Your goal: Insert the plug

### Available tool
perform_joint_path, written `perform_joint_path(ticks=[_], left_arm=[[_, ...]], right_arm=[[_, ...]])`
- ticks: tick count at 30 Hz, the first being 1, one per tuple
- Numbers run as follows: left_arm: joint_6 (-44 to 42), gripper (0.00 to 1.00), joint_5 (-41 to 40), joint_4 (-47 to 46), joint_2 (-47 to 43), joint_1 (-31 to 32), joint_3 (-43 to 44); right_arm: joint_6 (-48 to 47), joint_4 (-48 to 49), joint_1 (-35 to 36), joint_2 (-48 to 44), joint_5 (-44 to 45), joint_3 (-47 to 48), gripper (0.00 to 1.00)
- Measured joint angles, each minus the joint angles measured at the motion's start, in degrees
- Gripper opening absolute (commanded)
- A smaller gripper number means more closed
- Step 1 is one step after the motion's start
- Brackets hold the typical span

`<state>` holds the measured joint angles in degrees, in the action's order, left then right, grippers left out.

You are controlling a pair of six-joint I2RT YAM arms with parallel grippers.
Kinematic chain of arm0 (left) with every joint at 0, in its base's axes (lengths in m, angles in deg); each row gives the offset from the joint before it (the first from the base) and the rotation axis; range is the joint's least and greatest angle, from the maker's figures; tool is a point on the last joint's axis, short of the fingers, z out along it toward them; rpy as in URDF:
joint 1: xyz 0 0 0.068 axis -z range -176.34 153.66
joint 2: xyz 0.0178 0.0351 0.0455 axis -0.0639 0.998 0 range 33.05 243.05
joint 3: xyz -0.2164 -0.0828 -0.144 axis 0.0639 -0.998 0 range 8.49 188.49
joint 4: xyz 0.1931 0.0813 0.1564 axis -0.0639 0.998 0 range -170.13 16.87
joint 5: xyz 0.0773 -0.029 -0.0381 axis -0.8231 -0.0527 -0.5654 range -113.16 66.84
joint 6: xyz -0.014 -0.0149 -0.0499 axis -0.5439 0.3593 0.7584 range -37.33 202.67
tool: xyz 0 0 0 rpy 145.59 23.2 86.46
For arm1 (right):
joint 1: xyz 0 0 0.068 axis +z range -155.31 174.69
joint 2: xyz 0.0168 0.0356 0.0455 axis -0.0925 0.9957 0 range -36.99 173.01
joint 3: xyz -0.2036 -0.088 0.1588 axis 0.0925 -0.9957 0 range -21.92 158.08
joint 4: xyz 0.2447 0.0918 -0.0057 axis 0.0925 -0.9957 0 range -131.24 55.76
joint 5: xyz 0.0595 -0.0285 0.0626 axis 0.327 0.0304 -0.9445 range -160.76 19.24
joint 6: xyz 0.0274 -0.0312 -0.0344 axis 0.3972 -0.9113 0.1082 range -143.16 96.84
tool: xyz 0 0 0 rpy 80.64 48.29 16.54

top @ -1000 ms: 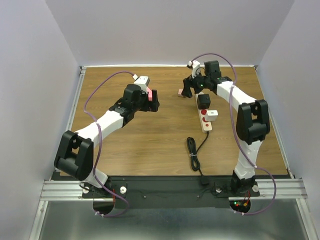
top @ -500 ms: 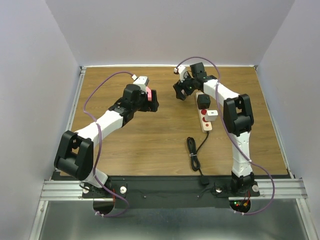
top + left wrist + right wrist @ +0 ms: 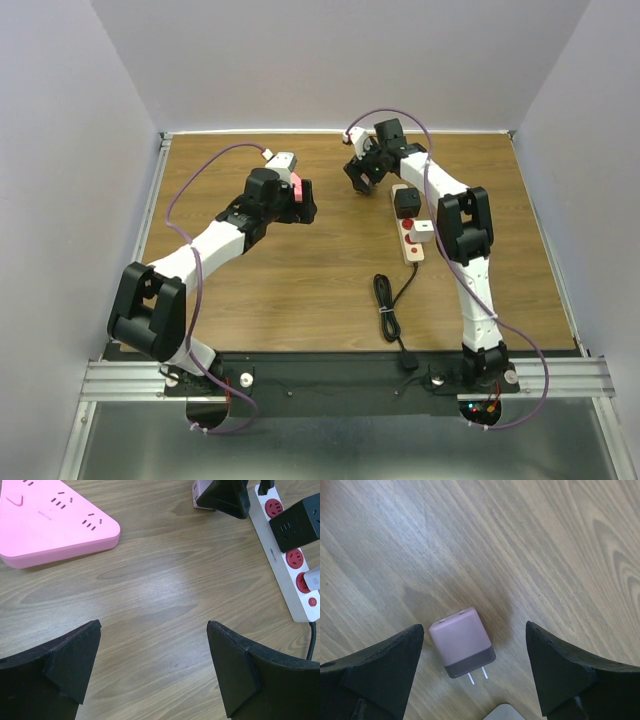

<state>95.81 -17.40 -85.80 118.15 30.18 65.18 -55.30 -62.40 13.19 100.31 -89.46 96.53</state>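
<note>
- My right gripper [image 3: 474, 626] is open and empty. Its fingers straddle the plug [image 3: 462, 641], which lies flat on the table [image 3: 555, 545] at lower centre of the wrist view, prongs toward the bottom edge.
- Risk: the plug sits skewed to my fingers, so closing now could spin it or skid it away.
- Risk: a grip too near the prongs leaves a bad angle for the power strip [image 3: 280, 575], and the black cube adapter [image 3: 300, 522] crowds the sockets.
- My left gripper [image 3: 154, 625] is wide open, holding nothing, over bare wood.
- Vs earlier: my right arm swung toward upper left in the top view and now covers the plug. Left arm unchanged.
</note>
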Motion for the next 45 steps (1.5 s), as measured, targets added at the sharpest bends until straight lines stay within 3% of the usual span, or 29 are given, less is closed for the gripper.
perform_joint_path(ticks=[6, 9, 10, 15, 17, 18, 24, 28, 35, 39, 45], left_arm=[[0.0, 0.99, 0.3, 0.2, -0.9, 0.0, 0.0], [0.0, 0.99, 0.3, 0.3, -1.3, 0.0, 0.0], [0.0, 0.99, 0.3, 0.3, -1.4, 0.0, -0.1], [0.0, 0.99, 0.3, 0.7, -2.1, 0.0, -0.1], [0.0, 0.99, 0.3, 0.7, -2.6, 0.0, -0.3], [0.0, 0.99, 0.3, 0.7, -2.9, 0.0, -0.6], [1.4, 0.99, 1.5, -2.6, -7.2, 0.0, -6.5], [4.3, 0.99, 3.8, -7.3, -11.5, 0.1, -11.5], [5.5, 0.99, 3.3, -12.5, -16.3, 2.0, -12.2], [6.1, 0.99, 2.2, -14.8, -19.1, 3.0, -12.4], [8.3, 0.99, -0.8, -19.9, -20.9, 7.4, -12.7]], right_arm=[[-1.3, -3.8, 0.2, 1.9, 0.3, 2.3, 0.84], [-1.7, -5.8, 0.3, 2.3, 0.3, 2.4, 0.75], [-1.9, -6.5, 0.4, 2.6, 0.3, 2.6, 0.66], [-2.1, -8.1, 0.7, 3.4, 0.1, 3.8, 0.41], [-1.7, -8.8, 0.7, 3.8, -0.1, 5.0, 0.09], [-1.2, -9.1, 0.7, 4.0, -0.2, 5.6, 0.01], [6.9, -9.1, 1.6, 4.1, -2.0, 10.1, 0.01], [15.1, -6.3, 2.7, -1.9, -3.8, 6.3, 0.00], [35.1, 4.2, 6.5, -25.9, -3.6, -9.9, 0.00], [45.8, 16.1, 8.3, -40.6, -2.1, -23.6, 0.00], [57.2, 28.3, 12.5, -51.6, 3.1, -40.2, 0.00]])
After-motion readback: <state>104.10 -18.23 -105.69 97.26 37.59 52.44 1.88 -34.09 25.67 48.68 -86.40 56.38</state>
